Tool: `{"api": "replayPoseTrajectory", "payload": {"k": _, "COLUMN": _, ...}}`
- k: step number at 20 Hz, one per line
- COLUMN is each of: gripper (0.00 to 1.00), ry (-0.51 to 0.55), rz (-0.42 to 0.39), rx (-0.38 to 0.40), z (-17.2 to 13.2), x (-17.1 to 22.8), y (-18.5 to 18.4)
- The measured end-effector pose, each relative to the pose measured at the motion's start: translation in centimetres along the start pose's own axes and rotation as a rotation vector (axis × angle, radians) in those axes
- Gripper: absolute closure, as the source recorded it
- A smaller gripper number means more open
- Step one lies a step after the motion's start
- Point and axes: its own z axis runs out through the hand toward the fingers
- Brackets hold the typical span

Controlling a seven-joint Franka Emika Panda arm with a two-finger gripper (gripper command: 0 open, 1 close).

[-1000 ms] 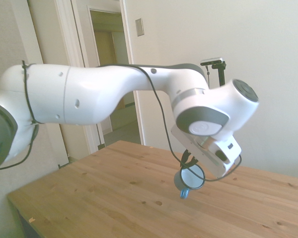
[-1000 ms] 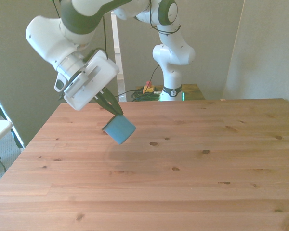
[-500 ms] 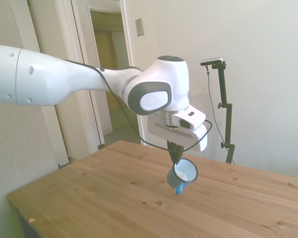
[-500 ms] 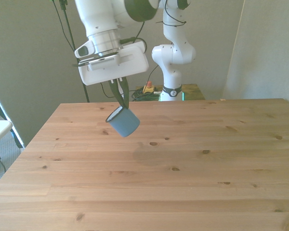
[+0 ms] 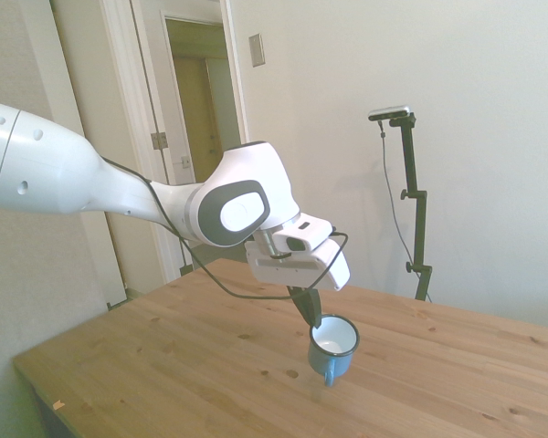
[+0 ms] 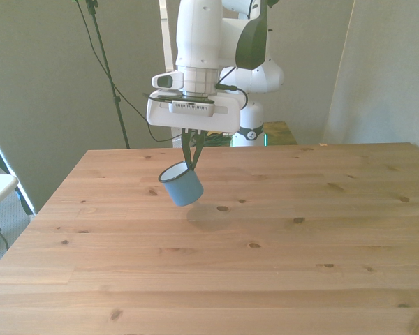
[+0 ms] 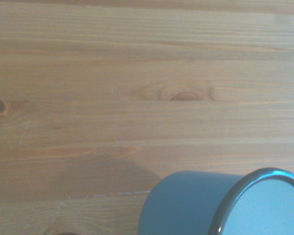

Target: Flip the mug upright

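Wooden table (image 6: 300, 265), mug (image 6: 182, 185) tilted, mouth upward

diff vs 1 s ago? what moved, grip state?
The wrist has swung round, turning the mug from mouth-sideways to mouth-up, though still tilted. The arm also carried it toward the front view's right. The gripper stays shut on the mug's rim; nothing was let go. Nothing else changed.
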Motion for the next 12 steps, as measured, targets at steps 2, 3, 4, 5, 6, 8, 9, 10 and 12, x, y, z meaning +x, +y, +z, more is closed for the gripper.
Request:
{"api": "replayPoseTrajectory", "payload": {"k": 2, "gripper": 1.00, "ry": 0.023, "rz": 0.000, "rx": -0.030, "z": 0.5, "x": -0.4, "y": -0.2}}
{"api": "replayPoseTrajectory", "payload": {"k": 3, "gripper": 1.00, "ry": 0.033, "rz": 0.001, "rx": -0.044, "z": 0.7, "x": -0.6, "y": -0.3}}
{"api": "replayPoseTrajectory", "payload": {"k": 4, "gripper": 1.00, "ry": 0.042, "rz": 0.003, "rx": -0.054, "z": 1.1, "x": -0.8, "y": -0.4}}
{"api": "replayPoseTrajectory", "payload": {"k": 5, "gripper": 1.00, "ry": 0.045, "rz": 0.003, "rx": -0.063, "z": 1.4, "x": -0.9, "y": -0.6}}
{"api": "replayPoseTrajectory", "payload": {"k": 6, "gripper": 1.00, "ry": 0.047, "rz": 0.003, "rx": -0.073, "z": 1.7, "x": -1.0, "y": -0.8}}
{"api": "replayPoseTrajectory", "payload": {"k": 8, "gripper": 1.00, "ry": 0.041, "rz": 0.002, "rx": -0.085, "z": 2.7, "x": -1.2, "y": -1.1}}
{"api": "replayPoseTrajectory", "payload": {"k": 9, "gripper": 1.00, "ry": 0.039, "rz": 0.002, "rx": -0.091, "z": 3.2, "x": -1.3, "y": -1.2}}
{"api": "replayPoseTrajectory", "payload": {"k": 10, "gripper": 1.00, "ry": 0.041, "rz": 0.001, "rx": -0.100, "z": 3.7, "x": -1.3, "y": -1.3}}
{"api": "replayPoseTrajectory", "payload": {"k": 12, "gripper": 1.00, "ry": 0.037, "rz": 0.002, "rx": -0.108, "z": 4.8, "x": -1.4, "y": -1.6}}
